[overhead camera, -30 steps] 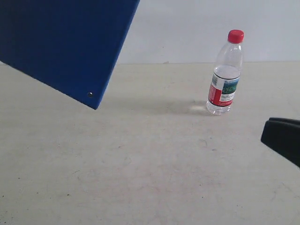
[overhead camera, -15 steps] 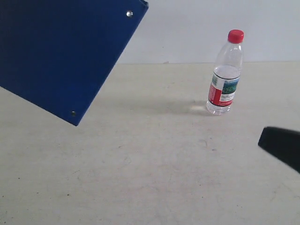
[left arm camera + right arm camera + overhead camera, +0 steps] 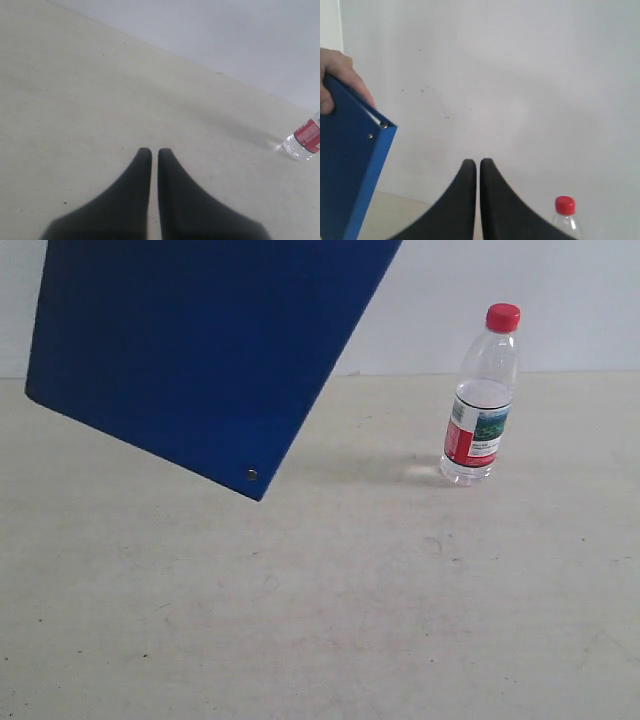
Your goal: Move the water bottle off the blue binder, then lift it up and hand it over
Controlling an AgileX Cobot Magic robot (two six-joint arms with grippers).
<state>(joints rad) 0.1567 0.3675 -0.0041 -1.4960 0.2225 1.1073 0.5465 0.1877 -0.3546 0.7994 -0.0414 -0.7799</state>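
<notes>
Above the pale beige table (image 3: 350, 620), a flat deep-blue ring binder (image 3: 200, 350) hangs tilted in a person's hand (image 3: 337, 75), the small clear red-capped water bottle (image 3: 480, 410) stands upright on the table apart from it, and the left gripper (image 3: 154, 152) and right gripper (image 3: 478, 162) sit closed, empty.

Beige table (image 3: 320, 620), pale wall (image 3: 570, 290) behind

Bare, lab-like test bench: plain beige tabletop (image 3: 330, 620), blank white wall (image 3: 560, 300) behind.
</notes>
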